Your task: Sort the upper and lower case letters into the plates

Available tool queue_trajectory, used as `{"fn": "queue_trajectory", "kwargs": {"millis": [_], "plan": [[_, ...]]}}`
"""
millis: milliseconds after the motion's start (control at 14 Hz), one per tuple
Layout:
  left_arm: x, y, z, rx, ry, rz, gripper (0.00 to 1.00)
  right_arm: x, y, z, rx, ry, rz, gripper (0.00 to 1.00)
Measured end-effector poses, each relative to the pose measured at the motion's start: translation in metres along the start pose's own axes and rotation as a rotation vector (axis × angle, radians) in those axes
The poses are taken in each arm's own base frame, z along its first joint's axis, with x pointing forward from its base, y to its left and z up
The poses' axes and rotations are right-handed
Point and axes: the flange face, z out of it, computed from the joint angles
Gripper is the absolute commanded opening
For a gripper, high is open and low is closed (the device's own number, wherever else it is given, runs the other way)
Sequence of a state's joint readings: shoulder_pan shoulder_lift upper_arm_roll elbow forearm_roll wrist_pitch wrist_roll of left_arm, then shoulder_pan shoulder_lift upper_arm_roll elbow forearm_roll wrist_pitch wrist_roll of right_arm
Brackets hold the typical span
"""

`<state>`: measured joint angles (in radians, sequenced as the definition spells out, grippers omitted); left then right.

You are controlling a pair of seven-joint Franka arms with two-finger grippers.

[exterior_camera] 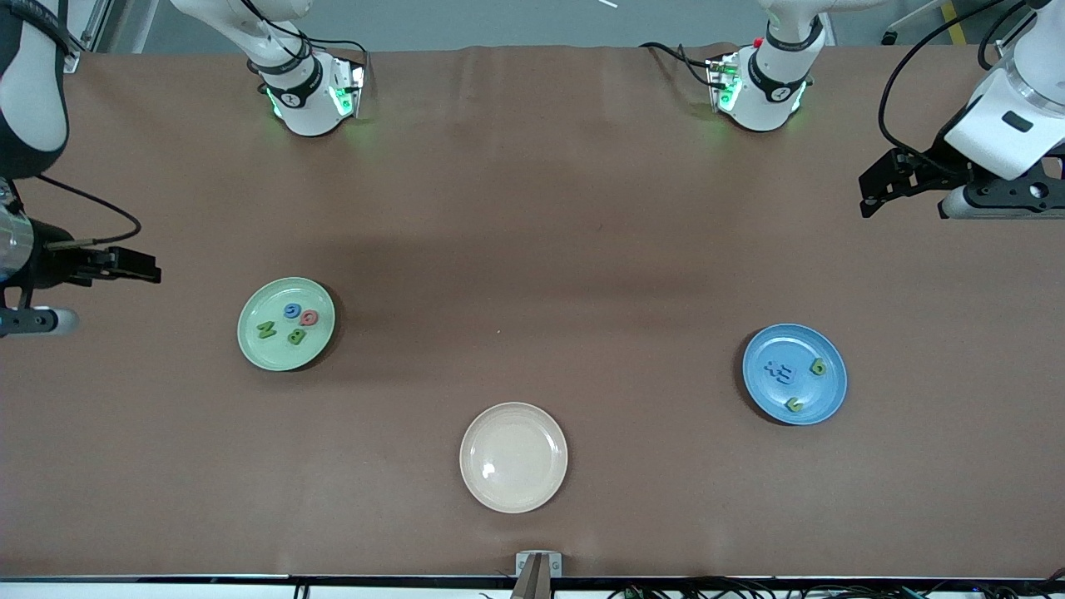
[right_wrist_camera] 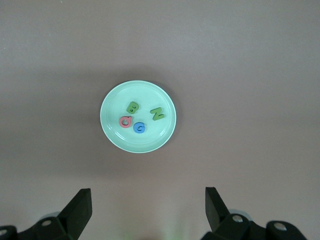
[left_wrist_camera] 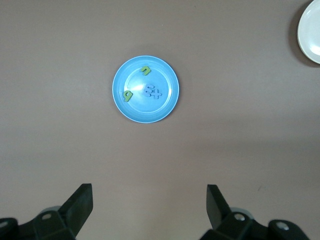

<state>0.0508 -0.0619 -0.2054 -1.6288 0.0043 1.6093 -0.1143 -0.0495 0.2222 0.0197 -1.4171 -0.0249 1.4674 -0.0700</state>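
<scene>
The pale green plate (exterior_camera: 254, 345) (right_wrist_camera: 112, 135) lies toward the right arm's end of the table. It holds several foam letters: a blue G (exterior_camera: 291, 310), a pink letter (exterior_camera: 309, 317), a green N (exterior_camera: 266, 329) and a green B (exterior_camera: 295, 336). The blue plate (exterior_camera: 824, 399) (left_wrist_camera: 162, 107) lies toward the left arm's end. In it are two green letters (exterior_camera: 819, 366) (exterior_camera: 795, 404) and small blue letters (exterior_camera: 780, 372). My left gripper (exterior_camera: 865, 195) (left_wrist_camera: 150, 192) hangs open and empty over bare table. My right gripper (exterior_camera: 154, 270) (right_wrist_camera: 147, 195) hangs likewise, open and empty.
A cream-beige plate (exterior_camera: 549, 491) with nothing in it sits between the two coloured plates, nearer to the front camera. Its rim (left_wrist_camera: 302, 35) also shows in the left wrist view. Brown cloth covers the table (exterior_camera: 532, 208). Both arm bases stand at the table's edge farthest from the front camera.
</scene>
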Motion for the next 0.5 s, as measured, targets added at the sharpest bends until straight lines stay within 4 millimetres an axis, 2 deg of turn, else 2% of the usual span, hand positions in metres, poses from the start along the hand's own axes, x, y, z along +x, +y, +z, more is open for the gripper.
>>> {"fn": "queue_trajectory", "kwargs": {"millis": [500], "plan": [[0.000, 0.000, 0.002, 0.000, -0.004, 0.000, 1.00, -0.073, -0.009, -0.021, -0.008, 0.042, -0.007, 1.00]]}}
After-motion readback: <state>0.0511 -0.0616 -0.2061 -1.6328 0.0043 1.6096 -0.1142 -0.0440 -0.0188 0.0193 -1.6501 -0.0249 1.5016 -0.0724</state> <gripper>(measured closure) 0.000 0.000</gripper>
